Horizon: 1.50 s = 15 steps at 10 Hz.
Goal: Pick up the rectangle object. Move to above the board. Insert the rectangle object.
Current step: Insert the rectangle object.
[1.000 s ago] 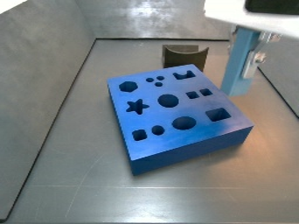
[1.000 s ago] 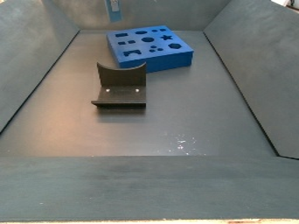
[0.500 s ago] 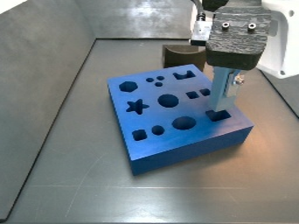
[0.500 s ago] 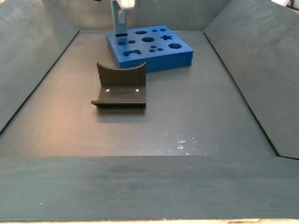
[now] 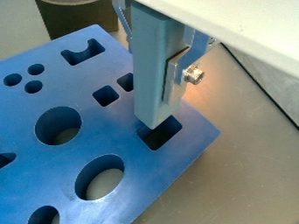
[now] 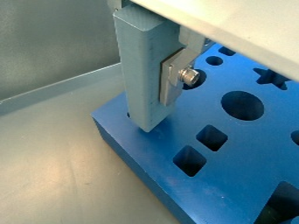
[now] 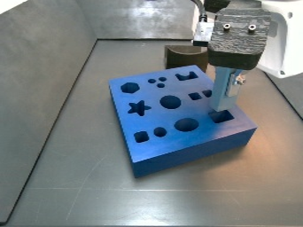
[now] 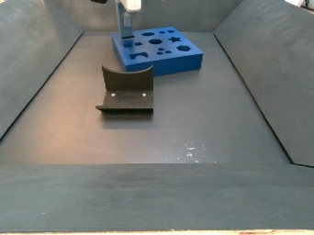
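Rectangle object at the board's slot

I see the gripper (image 7: 232, 82) at upper right clamping the rectangle object (image 5: 156, 74) upright; its lower end hovers just above a rectangular hole near the board (image 7: 178, 124) edge.

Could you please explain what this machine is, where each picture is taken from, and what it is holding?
This is a single robot arm with a two-finger end effector. Two pictures come from cameras on its wrist, looking down along the fingers; two come from cameras fixed beside the grey tray-like floor. On the floor lies the board, a thick blue slab with shaped holes. The end effector is above the board's corner and grips the rectangle object, a slim light-blue block held upright; a silver finger presses its side. The block's lower end hovers just above a rectangular hole near the board's edge. The dark fixture stands apart on the floor.
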{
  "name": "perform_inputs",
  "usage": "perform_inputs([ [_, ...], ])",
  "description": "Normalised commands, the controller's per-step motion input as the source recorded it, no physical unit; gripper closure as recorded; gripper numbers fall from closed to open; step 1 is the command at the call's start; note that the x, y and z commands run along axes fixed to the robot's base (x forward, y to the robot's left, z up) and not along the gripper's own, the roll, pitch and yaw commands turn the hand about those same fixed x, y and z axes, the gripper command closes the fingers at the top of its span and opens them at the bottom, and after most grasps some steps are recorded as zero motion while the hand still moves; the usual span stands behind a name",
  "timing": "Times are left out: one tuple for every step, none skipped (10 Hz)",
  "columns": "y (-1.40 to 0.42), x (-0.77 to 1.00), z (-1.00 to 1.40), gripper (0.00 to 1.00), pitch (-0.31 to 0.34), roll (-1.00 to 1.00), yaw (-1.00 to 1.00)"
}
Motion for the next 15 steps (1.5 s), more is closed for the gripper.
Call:
perform_inputs([
  [-0.25,0.0,0.0,1.0,0.0,0.37,0.09],
  [0.0,0.0,-0.03,1.0,-0.023,0.0,0.0],
  [-0.08,0.0,-0.35,1.0,-0.211,0.11,0.02],
  [-0.09,0.0,-0.36,1.0,-0.24,0.1,0.02],
  [0.0,0.0,-0.03,1.0,-0.046,0.0,0.0],
  [-0.25,0.01,-0.75,1.0,-0.42,0.33,0.0],
  [-0.36,0.0,-0.92,1.0,-0.317,0.31,-0.02],
  [-0.47,0.0,-1.0,1.0,-0.223,0.3,-0.09],
  [-0.51,0.0,-1.0,1.0,-0.231,0.23,-0.08],
  [-0.52,0.0,-1.0,1.0,-0.24,0.22,-0.07],
  [-0.52,0.0,-1.0,1.0,-0.246,0.2,-0.06],
  [-0.43,0.0,-1.0,1.0,-0.3,0.18,0.0],
  [0.0,-0.06,-0.15,1.0,-0.437,0.0,0.0],
  [-0.06,0.0,0.0,1.0,0.0,0.0,0.0],
  [-0.38,0.0,0.0,1.0,0.0,0.36,0.03],
])
